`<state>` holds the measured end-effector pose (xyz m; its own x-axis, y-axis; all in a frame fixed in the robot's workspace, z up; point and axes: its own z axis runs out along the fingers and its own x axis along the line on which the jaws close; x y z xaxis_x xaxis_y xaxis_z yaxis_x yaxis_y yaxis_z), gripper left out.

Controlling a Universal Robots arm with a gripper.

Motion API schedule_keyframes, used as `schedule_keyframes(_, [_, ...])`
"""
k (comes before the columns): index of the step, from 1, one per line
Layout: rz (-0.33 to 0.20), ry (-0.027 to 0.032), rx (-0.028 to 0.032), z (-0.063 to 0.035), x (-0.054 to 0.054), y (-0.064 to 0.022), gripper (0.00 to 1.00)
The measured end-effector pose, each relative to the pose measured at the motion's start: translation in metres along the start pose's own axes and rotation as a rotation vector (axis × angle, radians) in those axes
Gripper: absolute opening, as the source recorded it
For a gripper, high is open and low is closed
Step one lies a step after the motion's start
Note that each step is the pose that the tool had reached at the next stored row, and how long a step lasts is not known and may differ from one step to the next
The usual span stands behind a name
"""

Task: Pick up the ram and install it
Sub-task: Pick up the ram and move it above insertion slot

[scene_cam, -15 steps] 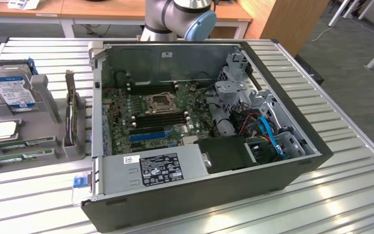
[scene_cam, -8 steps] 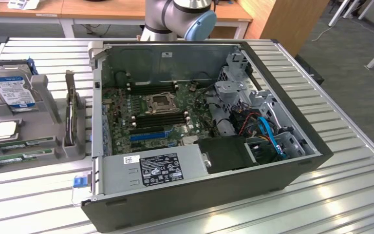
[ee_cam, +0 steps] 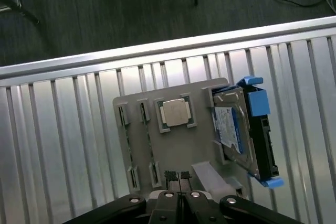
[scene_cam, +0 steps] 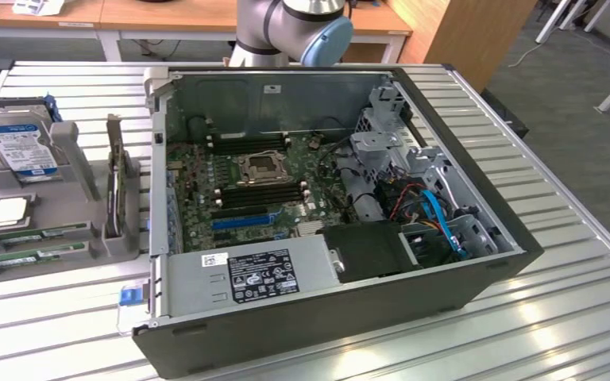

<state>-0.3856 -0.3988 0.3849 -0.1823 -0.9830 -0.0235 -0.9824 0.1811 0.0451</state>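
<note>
two ram sticks [scene_cam: 32, 235] lie side by side in the grey tray [scene_cam: 56, 208] on the bench [scene_cam: 559, 317], at the exterior view's left; the end effector [ee_cam: 178, 176] is closed, empty, over that tray.

Exterior camera looks steeply down on the open case [scene_cam: 337, 317]; wrist camera hangs close above the tray [ee_cam: 173, 150], seen by both.

Computer case [scene_cam: 316, 317] on table [scene_cam: 570, 317], parts tray [scene_cam: 56, 213] to the exterior view's left, ram [scene_cam: 32, 236] lying in tray
</note>
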Motion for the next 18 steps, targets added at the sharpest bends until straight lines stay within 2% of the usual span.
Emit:
schedule_keyframes(6, [-0.084, 0.0038, -0.0019, 0.0001, 0.0, 0.0, 0.1])
schedule_keyframes(14, [-0.091, 0.0042, -0.0021, 0.0001, 0.0, 0.0, 0.1])
schedule_keyframes(18, [-0.11, 0.0049, -0.0025, 0.0001, 0.0, 0.0, 0.1])
